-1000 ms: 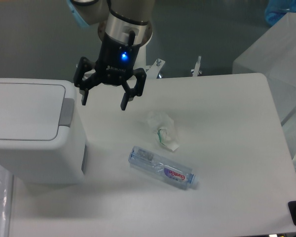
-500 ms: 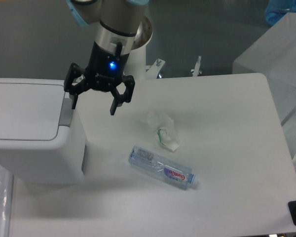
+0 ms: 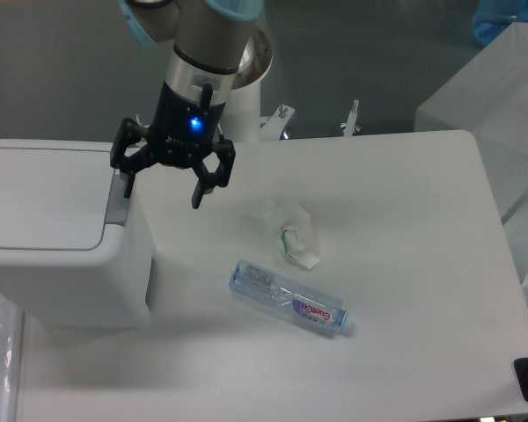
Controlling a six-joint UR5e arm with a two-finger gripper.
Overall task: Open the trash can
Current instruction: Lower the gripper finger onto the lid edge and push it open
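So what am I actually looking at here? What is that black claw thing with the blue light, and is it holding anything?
This is one picture from a fixed camera looking down on a white table. The claw is the gripper of a robot arm, which reaches in from the top of the picture. It has two fingers, and they are spread open with nothing between them. It hangs over the right edge of a big white trash can, just above the grey push tab; the lid is shut. Whether a finger touches the tab I cannot tell. Lying loose on the table are a clear plastic bottle on its side and a crumpled clear wrapper.
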